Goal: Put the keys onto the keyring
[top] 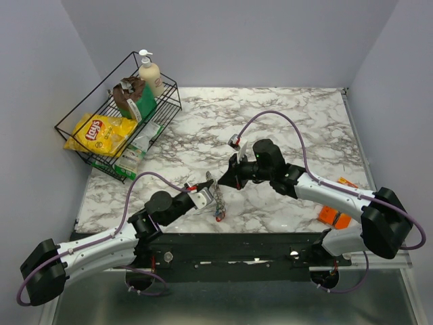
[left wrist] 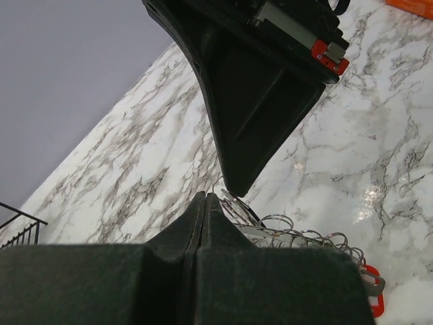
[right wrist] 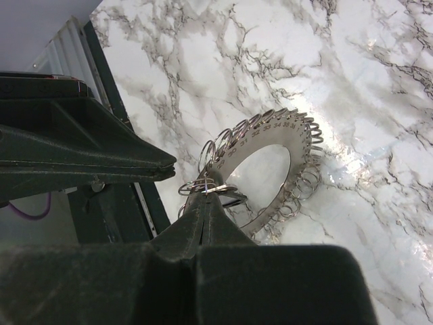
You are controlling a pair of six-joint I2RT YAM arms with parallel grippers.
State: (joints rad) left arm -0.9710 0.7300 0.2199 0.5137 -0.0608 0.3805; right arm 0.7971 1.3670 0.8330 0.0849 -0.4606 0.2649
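Looks like you're prying a keyring point(right wrist: 270, 133) loop, right end effector point(right wrist: 206, 196) pinching it, left end effector point(left wrist: 206, 200) pressed together just off its tip, next needing a key point(top: 220, 217) fed on.

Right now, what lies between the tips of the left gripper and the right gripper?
Between the left gripper and the right gripper lie only small wire loops of the keyring; the right wrist view shows it.
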